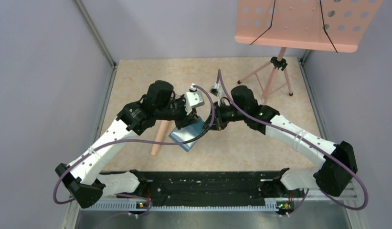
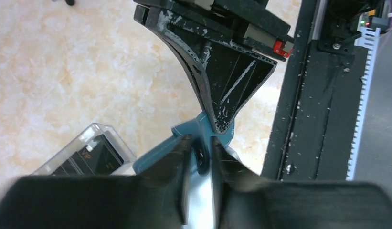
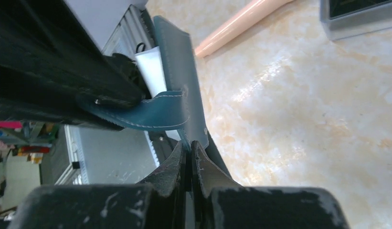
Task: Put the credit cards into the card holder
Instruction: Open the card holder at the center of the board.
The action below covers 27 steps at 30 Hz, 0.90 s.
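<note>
Only the right hand grips the card holder (image 1: 186, 135), which looks raised above the tabletop (image 1: 241, 148). The left hand (image 2: 199, 143) is opening around one leaf. The right hand (image 3: 188, 145) is pinched shut on the thin edge of the other leaf, just below the snap flap. The credit cards (image 2: 100, 160) lie in a clear box (image 2: 84, 136) beside the card holder, with none in either hand. The step now seems to be changing grip: keep hold with the right hand while the left lets go. One hand should then hold the card holder alone while the other fetches a card.
</note>
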Each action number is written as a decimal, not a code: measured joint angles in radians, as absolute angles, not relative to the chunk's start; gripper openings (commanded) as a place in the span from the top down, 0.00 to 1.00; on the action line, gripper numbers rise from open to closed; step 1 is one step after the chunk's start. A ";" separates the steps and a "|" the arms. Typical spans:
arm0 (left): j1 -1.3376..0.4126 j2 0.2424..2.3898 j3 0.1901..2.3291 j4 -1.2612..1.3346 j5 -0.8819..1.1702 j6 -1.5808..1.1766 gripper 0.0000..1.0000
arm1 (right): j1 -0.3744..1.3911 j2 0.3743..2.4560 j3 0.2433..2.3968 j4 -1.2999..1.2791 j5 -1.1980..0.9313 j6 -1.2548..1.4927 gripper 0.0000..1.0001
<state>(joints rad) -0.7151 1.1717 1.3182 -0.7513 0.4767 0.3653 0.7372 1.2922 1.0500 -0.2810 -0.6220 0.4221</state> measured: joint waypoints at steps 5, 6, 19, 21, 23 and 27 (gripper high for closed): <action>-0.717 1.156 1.308 -0.705 0.419 0.303 0.12 | 0.737 1.291 1.050 -0.303 -0.557 0.422 1.00; -0.717 1.145 1.297 -0.690 0.395 0.282 0.06 | 0.737 1.291 1.050 -0.306 -0.553 0.421 1.00; -0.658 1.053 1.214 -0.629 0.159 -0.031 0.01 | 0.617 1.238 1.055 -0.407 -0.706 0.338 1.00; -0.649 1.045 1.177 -0.605 0.226 -0.030 0.01 | 0.617 1.240 1.066 -0.457 -0.752 0.304 1.00; -0.642 1.024 1.115 -0.564 0.292 -0.017 0.01 | 0.617 1.240 1.087 -0.506 -0.799 0.274 1.00; -0.607 0.966 0.995 -0.467 0.419 0.015 0.01 | 0.617 1.240 1.129 -0.557 -0.859 0.237 1.00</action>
<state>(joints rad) -0.6075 0.9665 0.9947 -0.4671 0.4187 0.0151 0.6174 1.2404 1.1294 -0.5571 -0.8589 0.2371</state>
